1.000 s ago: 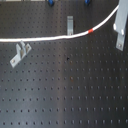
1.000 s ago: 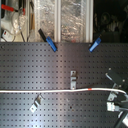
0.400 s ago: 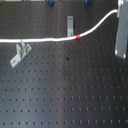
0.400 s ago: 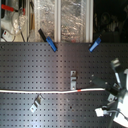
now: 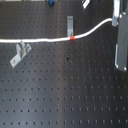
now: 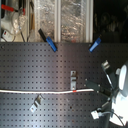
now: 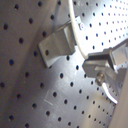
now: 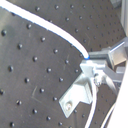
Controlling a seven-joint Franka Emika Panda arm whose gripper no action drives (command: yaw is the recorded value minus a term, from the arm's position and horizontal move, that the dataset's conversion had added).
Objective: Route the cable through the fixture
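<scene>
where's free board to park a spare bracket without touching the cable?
In the first exterior view, the perforated board is bare from below the left bracket down to the near edge, leftward of the arm. Crowded: the strip along the cable, with the bracket under it at the first exterior view's left, the upright bracket by the red band.

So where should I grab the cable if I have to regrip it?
Probably the free straight run of the cable beside the red band, coming from above with fingers across it: there it lies flat on the board, clear of both brackets.
</scene>
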